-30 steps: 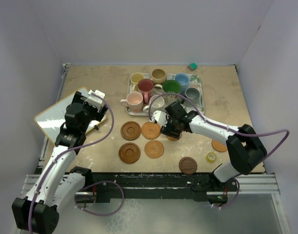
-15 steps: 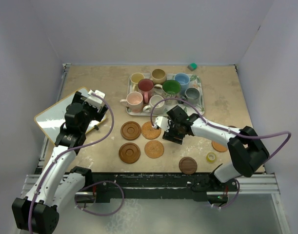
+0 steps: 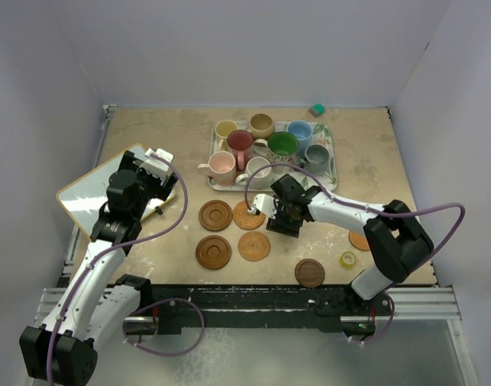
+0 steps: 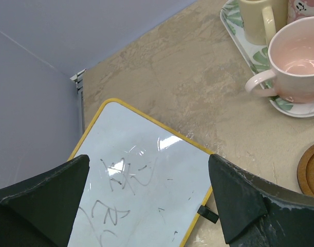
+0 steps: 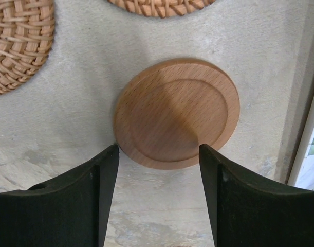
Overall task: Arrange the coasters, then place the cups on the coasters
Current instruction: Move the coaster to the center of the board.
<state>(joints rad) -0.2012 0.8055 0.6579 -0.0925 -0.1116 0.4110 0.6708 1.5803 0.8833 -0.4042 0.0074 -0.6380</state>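
Observation:
My right gripper (image 5: 158, 154) is open and low over the table. Its fingers stand either side of the near edge of a light wooden coaster (image 5: 176, 113) without closing on it. Two woven coasters (image 5: 18, 46) lie beyond it. From above, the right gripper (image 3: 280, 217) sits beside a woven coaster (image 3: 248, 215), a second woven coaster (image 3: 254, 246) and two dark brown coasters (image 3: 215, 215). Another dark coaster (image 3: 309, 273) and a light one (image 3: 360, 240) lie to the right. Several cups, among them pink (image 3: 221, 166) and green (image 3: 282, 145), stand on the tray (image 3: 329, 173). My left gripper (image 4: 149, 195) hangs open and empty.
A yellow-framed whiteboard (image 4: 141, 175) with scribbles lies under the left gripper at the table's left edge. A small yellow tape roll (image 3: 348, 259) sits near the front right. A green block (image 3: 317, 109) rests at the back wall. The pink cup (image 4: 295, 67) stands at the tray's near corner.
The right gripper has shifted slightly toward the near side over the light wooden coaster, and its jaws have narrowed a little. The left arm has not moved.

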